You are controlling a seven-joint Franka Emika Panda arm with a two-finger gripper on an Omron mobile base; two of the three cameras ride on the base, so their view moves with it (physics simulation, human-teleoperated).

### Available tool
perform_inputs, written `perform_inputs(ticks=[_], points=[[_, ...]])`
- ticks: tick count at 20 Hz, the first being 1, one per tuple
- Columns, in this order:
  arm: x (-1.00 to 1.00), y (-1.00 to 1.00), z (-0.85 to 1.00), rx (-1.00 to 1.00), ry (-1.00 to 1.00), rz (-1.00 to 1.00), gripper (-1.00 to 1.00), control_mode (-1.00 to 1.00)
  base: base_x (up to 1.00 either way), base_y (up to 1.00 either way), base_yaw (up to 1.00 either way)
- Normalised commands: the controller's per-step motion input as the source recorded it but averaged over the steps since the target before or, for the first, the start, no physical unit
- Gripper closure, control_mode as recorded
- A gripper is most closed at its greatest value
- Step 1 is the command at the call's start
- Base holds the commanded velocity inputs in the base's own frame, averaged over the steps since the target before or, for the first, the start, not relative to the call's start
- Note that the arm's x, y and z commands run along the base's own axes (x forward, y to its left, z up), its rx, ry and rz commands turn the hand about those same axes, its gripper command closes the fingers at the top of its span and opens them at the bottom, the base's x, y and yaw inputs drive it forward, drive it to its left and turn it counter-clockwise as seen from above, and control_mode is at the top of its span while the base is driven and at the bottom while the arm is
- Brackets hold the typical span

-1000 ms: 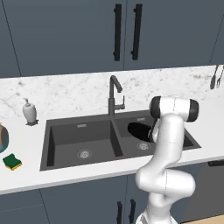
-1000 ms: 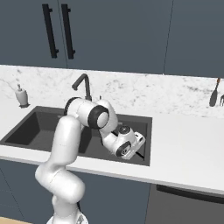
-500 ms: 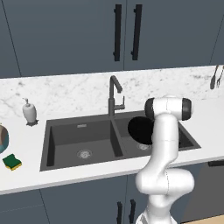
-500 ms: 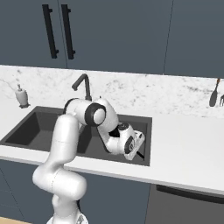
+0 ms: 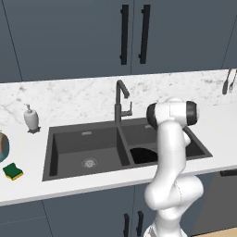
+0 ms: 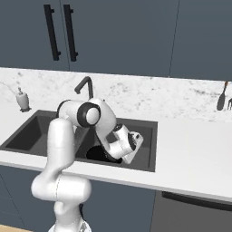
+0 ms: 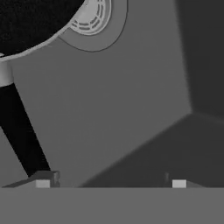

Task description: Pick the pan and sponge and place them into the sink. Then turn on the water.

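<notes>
The black pan (image 5: 142,155) lies flat on the floor of the right basin of the dark grey sink (image 5: 83,133), partly behind my arm. In the right base view the pan (image 6: 94,154) rests just left of my gripper (image 6: 118,156), low inside that basin. The hand view has the pan (image 7: 30,17) at the top left, partly over a steel drain (image 7: 94,19), its black handle (image 7: 22,131) running down beside my left fingertip (image 7: 42,183). My gripper (image 7: 110,183) is open, with nothing between the fingers. The green and yellow sponge (image 5: 12,171) sits on the counter far left.
A dark gooseneck tap (image 5: 119,99) rises behind the divider between the basins. A white soap dispenser (image 5: 31,118) stands left of the sink, and a round object (image 5: 2,146) sits at the left edge. Utensils (image 6: 222,97) hang at the far right wall.
The jaws have gone from shut on the pan's handle to wide open. The pan has dropped from near the basin's rim to its floor.
</notes>
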Motion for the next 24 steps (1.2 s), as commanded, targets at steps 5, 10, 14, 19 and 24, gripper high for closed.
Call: perform_inputs(ticks=[5, 10, 14, 19, 24], points=[[0.0, 0.04, 0.64, 0.0, 0.0, 0.01, -1.0, -1.0, 0.0, 0.0, 0.0], [0.0, -0.25, 1.0, 0.07, 0.0, 0.08, -1.0, -1.0, 0.0, 0.0, 0.0], [-0.02, -0.29, 1.0, 0.11, 0.0, 0.04, -1.0, -1.0, 0.0, 0.0, 0.0], [-0.01, -0.09, 1.0, 0.04, 0.0, 0.0, -1.0, -1.0, 0.0, 0.0, 0.0], [0.09, 0.0, 1.0, 0.0, 0.05, 0.0, -1.0, -1.0, 0.0, 0.0, 0.0]])
